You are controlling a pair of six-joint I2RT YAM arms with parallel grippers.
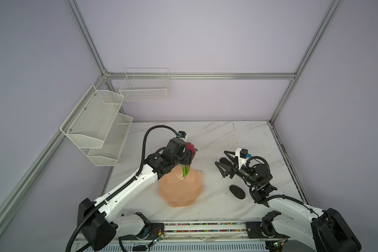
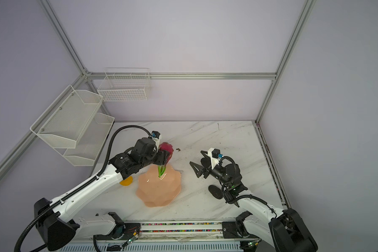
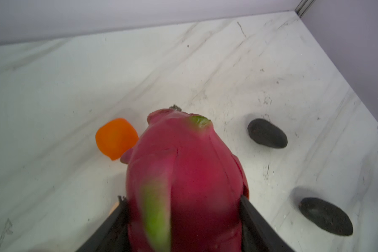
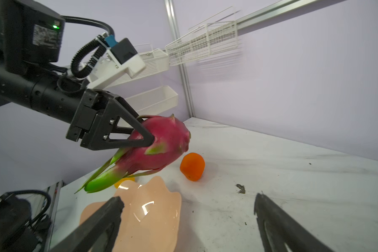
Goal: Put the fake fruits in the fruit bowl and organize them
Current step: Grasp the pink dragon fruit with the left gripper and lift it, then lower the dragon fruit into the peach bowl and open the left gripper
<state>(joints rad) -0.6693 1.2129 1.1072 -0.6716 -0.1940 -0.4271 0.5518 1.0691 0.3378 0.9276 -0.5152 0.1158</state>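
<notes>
Dragon fruit in both top views: clamped in the left gripper, off the marble table, green tip drooping over the fruit bowl, body also above it. Bowl bare inside. If released here: likely a landing inside the bowl. Right gripper spread wide, holding nothing, above or just beside one dark oval; second dark oval near that arm, open to a nudge on any careless sweep. Yellow pear just beside the bowl, half hidden under the left arm.

Left wrist view: jaws pressed on either side of the fruit's wide belly, toward its rear. Smooth, tapering skin; could slide forward out of the grip if tipped nose-down. Orange and both ovals out on the table.

Right wrist view: one fingertip visible, biting the upper flank; bulk of the body hanging below and ahead of the hold, leaves low over the rim. Possible snag of leaves on the rim during lowering, twisting the fruit loose.
</notes>
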